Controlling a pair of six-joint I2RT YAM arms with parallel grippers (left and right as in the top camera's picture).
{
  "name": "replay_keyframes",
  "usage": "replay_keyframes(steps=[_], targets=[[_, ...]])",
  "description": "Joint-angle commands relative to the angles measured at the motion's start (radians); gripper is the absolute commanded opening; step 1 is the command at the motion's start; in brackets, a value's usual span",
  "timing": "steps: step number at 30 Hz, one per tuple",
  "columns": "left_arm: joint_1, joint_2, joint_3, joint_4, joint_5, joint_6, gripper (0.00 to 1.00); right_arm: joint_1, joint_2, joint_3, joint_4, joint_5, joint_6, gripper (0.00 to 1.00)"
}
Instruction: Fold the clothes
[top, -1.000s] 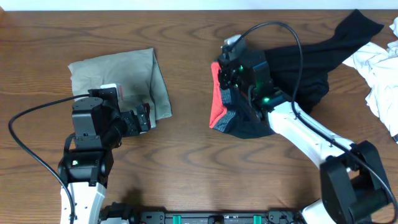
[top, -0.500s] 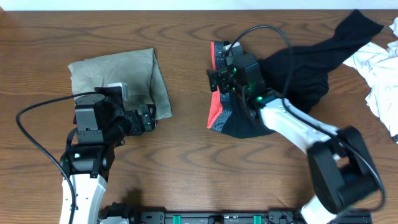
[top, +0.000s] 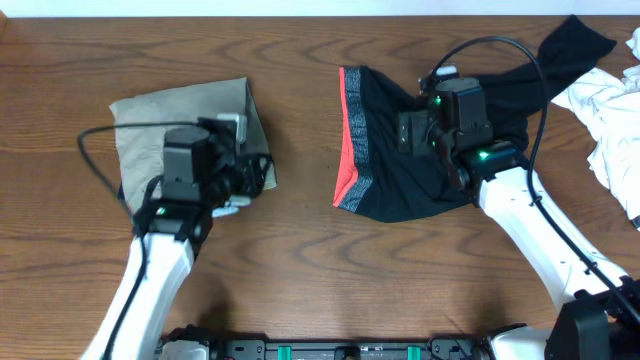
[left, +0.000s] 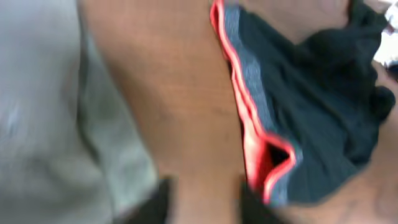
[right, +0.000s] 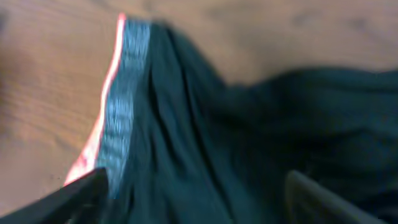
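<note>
Overhead, we see two garments on the wooden surface: a folded olive garment at left and black shorts right of centre, well apart from each other. The shorts lie spread out, with their red-and-grey waistband turned toward the olive garment. More black cloth runs from them toward the far right corner, where a heap of white clothes lies at the edge of the frame.

The left gripper hangs at the right border of the olive garment. In its wrist view the jaws stand parted, with bare wood showing in the gap. One finger sits by the garment's edge, and the gripper holds nothing. The view is blurred, so we cannot tell whether either finger touches the cloth.

The right gripper is over the upper middle of the shorts. Its fingers are spread wide, and black fabric fills the space between them without being pinched. We cannot judge from this blurred view whether the fingertips rest on the fabric.
</note>
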Motion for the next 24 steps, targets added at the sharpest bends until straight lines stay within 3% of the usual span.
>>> replay_keyframes(steps=[1,6,9,15,24], targets=[[-0.003,0.119,0.018,0.121,0.011,-0.042,0.08,-0.002,0.002,0.003,-0.023,-0.013,0.009,0.77],[-0.022,0.329,0.018,0.359,0.091,-0.119,0.06,-0.002,0.002,0.003,-0.043,-0.016,0.013,0.74],[-0.045,0.45,0.018,0.432,0.057,-0.132,0.06,-0.002,0.002,0.003,-0.051,-0.018,0.014,0.74],[-0.047,0.577,0.022,0.423,-0.108,-0.084,0.06,-0.002,0.002,0.003,-0.073,-0.035,0.016,0.74],[-0.042,0.572,0.028,0.296,-0.445,0.066,0.06,0.001,0.002,0.003,-0.087,-0.035,0.017,0.75]])
